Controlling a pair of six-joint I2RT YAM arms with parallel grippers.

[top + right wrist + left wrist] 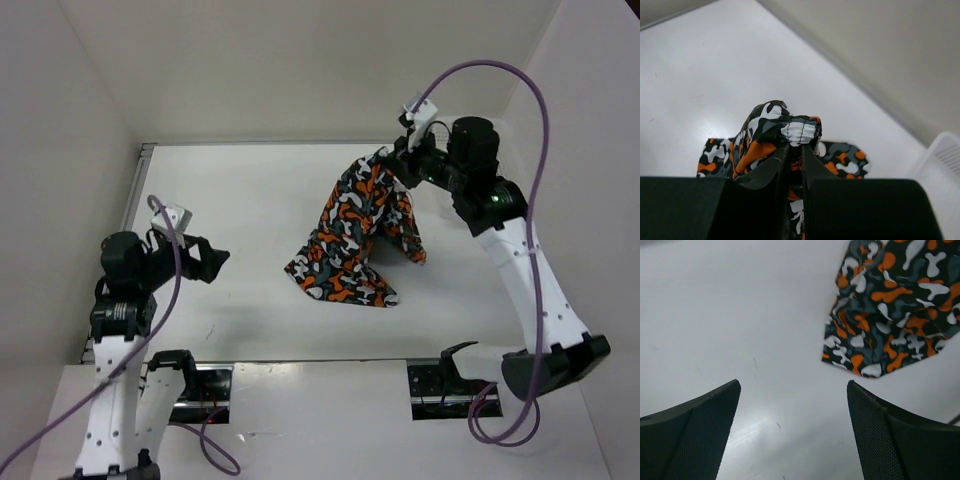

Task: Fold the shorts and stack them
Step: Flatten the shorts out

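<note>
The shorts (358,232), printed in orange, black, white and grey blotches, hang from my right gripper (395,163) at the back right, their lower part trailing onto the table. In the right wrist view my right gripper (796,146) is shut on a bunched hem of the shorts (799,131). My left gripper (215,262) hovers at the left, apart from the cloth, open and empty. In the left wrist view its two fingers (880,430) stand wide apart over bare table, with a corner of the shorts (890,315) at the upper right.
The white table (240,200) is walled at the back and both sides. A white mesh basket (945,160) shows at the right edge of the right wrist view. Two dark mounts (440,385) sit at the near edge.
</note>
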